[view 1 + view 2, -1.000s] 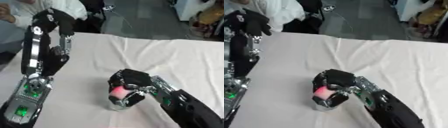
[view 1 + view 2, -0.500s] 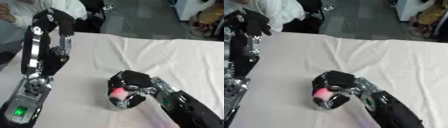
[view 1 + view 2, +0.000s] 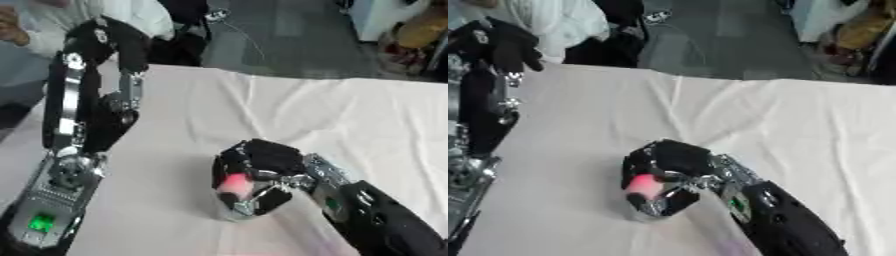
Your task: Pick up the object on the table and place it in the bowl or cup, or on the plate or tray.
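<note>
A small pink object (image 3: 234, 183) sits between the curled fingers of my right hand (image 3: 261, 162), near the middle front of the white cloth. Directly under the hand is a clear cup (image 3: 236, 211), mostly hidden by the fingers. In the right eye view the pink object (image 3: 642, 184) shows at the cup's mouth; whether it rests inside I cannot tell. My left arm rises at the left side, and its black hand (image 3: 502, 41) is held high near the table's far left edge, fingers hanging relaxed and holding nothing.
A wrinkled white cloth (image 3: 332, 120) covers the table. People sit beyond the far left edge, and bags and clutter lie on the floor at the upper right.
My right hand stays over the cup with the pink object; it has barely shifted. The left arm has not moved.
</note>
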Action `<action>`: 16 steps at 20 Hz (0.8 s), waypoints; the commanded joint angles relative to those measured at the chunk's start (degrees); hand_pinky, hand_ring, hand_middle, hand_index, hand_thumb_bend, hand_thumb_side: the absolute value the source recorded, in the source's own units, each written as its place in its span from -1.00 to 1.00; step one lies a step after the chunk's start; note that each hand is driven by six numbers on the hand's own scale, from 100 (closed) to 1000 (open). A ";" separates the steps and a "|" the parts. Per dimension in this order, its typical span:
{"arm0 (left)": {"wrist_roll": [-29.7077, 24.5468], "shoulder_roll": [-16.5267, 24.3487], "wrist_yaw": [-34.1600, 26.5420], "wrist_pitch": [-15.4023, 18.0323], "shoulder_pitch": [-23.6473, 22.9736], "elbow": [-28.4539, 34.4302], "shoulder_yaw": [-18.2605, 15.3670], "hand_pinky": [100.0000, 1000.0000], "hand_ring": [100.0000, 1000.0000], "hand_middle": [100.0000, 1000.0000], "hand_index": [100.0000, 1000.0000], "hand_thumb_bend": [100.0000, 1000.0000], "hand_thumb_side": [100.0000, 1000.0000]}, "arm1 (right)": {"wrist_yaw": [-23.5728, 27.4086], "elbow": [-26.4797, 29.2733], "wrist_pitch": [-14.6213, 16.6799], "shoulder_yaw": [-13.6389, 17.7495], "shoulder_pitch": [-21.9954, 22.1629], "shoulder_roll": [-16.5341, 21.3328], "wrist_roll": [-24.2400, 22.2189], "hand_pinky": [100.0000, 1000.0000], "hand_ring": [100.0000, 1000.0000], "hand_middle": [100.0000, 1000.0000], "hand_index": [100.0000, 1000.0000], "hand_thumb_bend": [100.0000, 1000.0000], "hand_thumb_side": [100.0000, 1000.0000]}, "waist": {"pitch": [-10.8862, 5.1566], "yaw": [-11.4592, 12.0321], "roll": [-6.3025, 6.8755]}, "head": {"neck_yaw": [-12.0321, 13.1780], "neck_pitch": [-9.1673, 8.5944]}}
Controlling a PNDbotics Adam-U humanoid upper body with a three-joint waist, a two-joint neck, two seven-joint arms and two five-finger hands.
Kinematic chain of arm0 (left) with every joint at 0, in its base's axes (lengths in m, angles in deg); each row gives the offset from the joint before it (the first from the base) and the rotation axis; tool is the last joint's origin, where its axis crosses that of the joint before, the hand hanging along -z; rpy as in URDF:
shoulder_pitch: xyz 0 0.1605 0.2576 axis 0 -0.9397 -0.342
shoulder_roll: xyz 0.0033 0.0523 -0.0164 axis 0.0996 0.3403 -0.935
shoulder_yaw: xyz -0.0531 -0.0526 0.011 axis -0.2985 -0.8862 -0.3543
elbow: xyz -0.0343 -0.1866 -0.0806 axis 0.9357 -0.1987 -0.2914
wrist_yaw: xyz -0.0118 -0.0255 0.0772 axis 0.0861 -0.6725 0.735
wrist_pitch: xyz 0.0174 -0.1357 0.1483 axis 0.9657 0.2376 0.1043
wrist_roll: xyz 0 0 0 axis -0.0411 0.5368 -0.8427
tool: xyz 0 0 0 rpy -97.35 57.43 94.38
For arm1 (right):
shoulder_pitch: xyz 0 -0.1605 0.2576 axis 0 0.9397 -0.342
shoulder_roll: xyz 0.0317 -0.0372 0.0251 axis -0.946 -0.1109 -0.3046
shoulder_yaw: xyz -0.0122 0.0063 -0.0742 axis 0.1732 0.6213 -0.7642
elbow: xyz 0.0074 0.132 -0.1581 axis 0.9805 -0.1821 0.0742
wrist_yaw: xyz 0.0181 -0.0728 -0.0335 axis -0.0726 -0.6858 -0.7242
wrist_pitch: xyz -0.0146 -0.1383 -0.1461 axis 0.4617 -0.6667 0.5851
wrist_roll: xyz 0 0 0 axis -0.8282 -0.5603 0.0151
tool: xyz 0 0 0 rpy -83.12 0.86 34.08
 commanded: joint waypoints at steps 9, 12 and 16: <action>-0.04 0.77 -0.18 0.10 0.79 0.88 0.00 -0.04 -0.36 0.02 0.16 -1.00 0.24 | -1.56 0.56 -1.29 0.78 -0.62 -0.40 2.72 -0.02 0.20 0.12 0.38 -1.00 0.13 | -0.70 -0.04 0.32 | -0.03 -0.58; -0.05 0.78 -0.19 0.10 0.79 0.88 0.01 -0.04 -0.36 0.02 0.16 -1.00 0.24 | -1.65 0.74 -1.68 0.75 -0.59 -0.31 3.45 0.10 0.24 0.16 0.37 -1.00 0.16 | -0.70 -0.05 0.32 | -0.05 -0.57; -0.04 0.78 -0.19 0.10 0.79 0.88 0.01 -0.04 -0.36 0.02 0.16 -1.00 0.24 | -1.73 0.94 -2.17 0.66 -0.49 -0.17 4.38 0.03 0.22 0.14 0.34 -1.00 0.18 | -0.70 -0.08 0.32 | -0.13 -0.56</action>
